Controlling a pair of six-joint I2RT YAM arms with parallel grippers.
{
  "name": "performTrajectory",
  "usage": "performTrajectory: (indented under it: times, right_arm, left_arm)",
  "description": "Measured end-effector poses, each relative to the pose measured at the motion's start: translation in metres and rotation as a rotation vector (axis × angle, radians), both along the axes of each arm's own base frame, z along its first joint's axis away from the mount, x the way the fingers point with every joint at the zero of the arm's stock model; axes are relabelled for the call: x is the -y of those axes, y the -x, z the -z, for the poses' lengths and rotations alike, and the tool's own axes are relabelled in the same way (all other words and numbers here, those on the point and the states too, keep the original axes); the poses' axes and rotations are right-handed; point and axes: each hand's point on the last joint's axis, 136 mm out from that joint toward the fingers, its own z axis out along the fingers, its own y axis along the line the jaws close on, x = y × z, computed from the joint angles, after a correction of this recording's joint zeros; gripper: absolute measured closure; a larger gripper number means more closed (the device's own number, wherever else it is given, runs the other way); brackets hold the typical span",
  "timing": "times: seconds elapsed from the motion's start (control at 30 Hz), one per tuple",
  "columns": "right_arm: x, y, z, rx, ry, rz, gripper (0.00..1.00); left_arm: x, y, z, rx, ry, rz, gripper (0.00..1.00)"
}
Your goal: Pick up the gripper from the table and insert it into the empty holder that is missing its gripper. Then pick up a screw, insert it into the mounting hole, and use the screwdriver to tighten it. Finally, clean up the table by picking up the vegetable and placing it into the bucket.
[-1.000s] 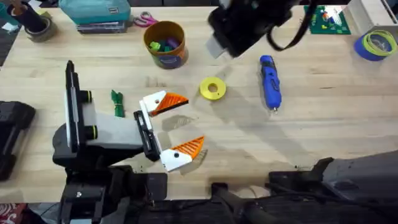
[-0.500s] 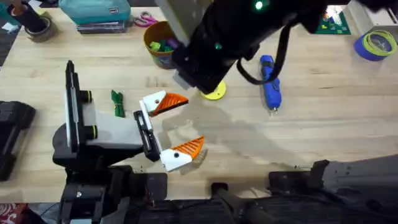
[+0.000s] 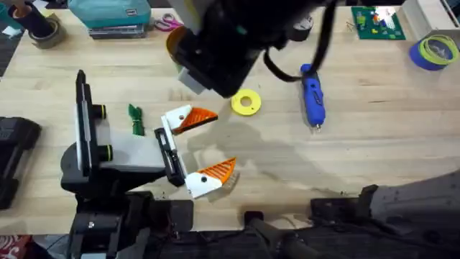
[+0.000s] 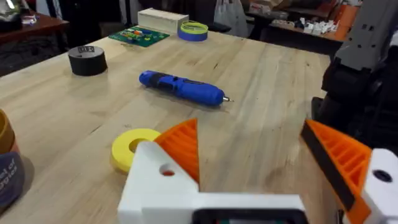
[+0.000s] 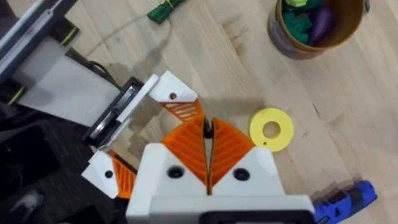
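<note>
we see right arm swung left over bucket since a second ago; right fingers clenched on something small and dark, likely screw; left fingers still open.

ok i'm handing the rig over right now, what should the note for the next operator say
Left pincer: open, low over the table, with an orange wedge on each of its white finger blocks.
Right pincer: shut, above the left one.
Screwdriver: lying on the table.
Vegetable: on the table.
Bucket: holds toy pieces.
Done: wedge fitted.
Unclear: whether the screw is in.
Left: vegetable into bucket.
</note>
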Motion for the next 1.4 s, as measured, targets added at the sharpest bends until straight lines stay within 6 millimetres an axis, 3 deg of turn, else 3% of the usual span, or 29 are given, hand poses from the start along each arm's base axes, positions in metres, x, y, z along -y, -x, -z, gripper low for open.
performTrajectory:
  times: [0.23, 0.53, 1.4]
  right_arm:
    - [-0.021, -0.004, 0.012, -0.002, 0.046, -0.078, 0.996]
    - [-0.038, 0.015, 0.019, 0.006, 0.066, -0.196, 0.996]
    - [-0.034, 0.022, 0.025, 0.007, 0.115, -0.259, 0.996]
  left_arm:
    - [0.000, 0.000, 0.000, 0.000, 0.000, 0.000, 0.015]
    - [0.000, 0.000, 0.000, 0.000, 0.000, 0.000, 0.015]
    - [0.000, 0.000, 0.000, 0.000, 0.000, 0.000, 0.015]
